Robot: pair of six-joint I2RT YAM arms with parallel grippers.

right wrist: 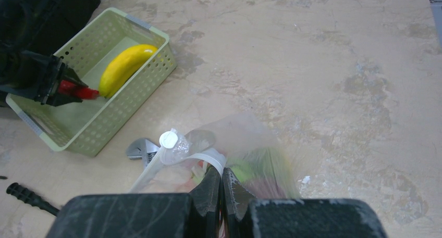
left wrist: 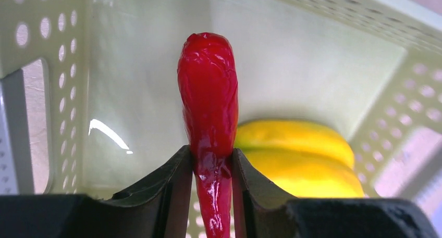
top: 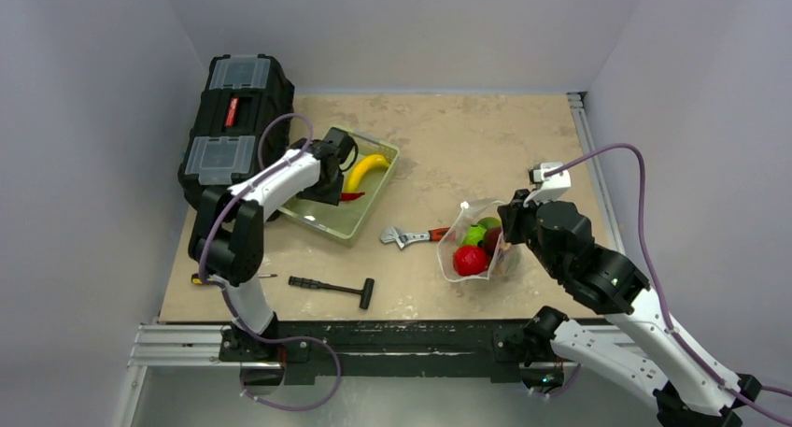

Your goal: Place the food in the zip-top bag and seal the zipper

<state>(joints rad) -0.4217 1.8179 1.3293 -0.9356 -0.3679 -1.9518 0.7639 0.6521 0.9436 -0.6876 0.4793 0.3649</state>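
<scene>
The glossy dark red chilli-shaped toy piece (left wrist: 208, 108) is held on its side inside the pale green perforated plastic basket (left wrist: 62, 50), toward the far left corner of the worktop (top: 467, 137). The left gripper (left wrist: 212, 154) is closed on its body around the middle, one finger on each side. The piece lies across the fingers, sticking out on both sides of them. A yellow banana-shaped toy (left wrist: 297, 149) lies just beside it in the basket.

The step in hand appears to be lifting the piece out and carrying it to the bag.
1. Raise straight up until the piece is above the basket wall. The grip is around the middle of a slick, tapered body, so the piece may pivot or slip.
2. Avoid brushing the banana.
3. Travel toward the near right corner, passing over the adjustable wrench (top: 403, 235).

There the clear soft plastic zip-top bag (right wrist: 240, 131) stands, well apart from the left gripper. It holds a red round fruit (top: 470, 260) and a green pepper (top: 478, 233). The right gripper (right wrist: 221, 178), its jaws almost together, pinches the bag at its mouth beside the zipper strip (right wrist: 198, 157). How wide the mouth gapes cannot be told. Release above the opening.
</scene>
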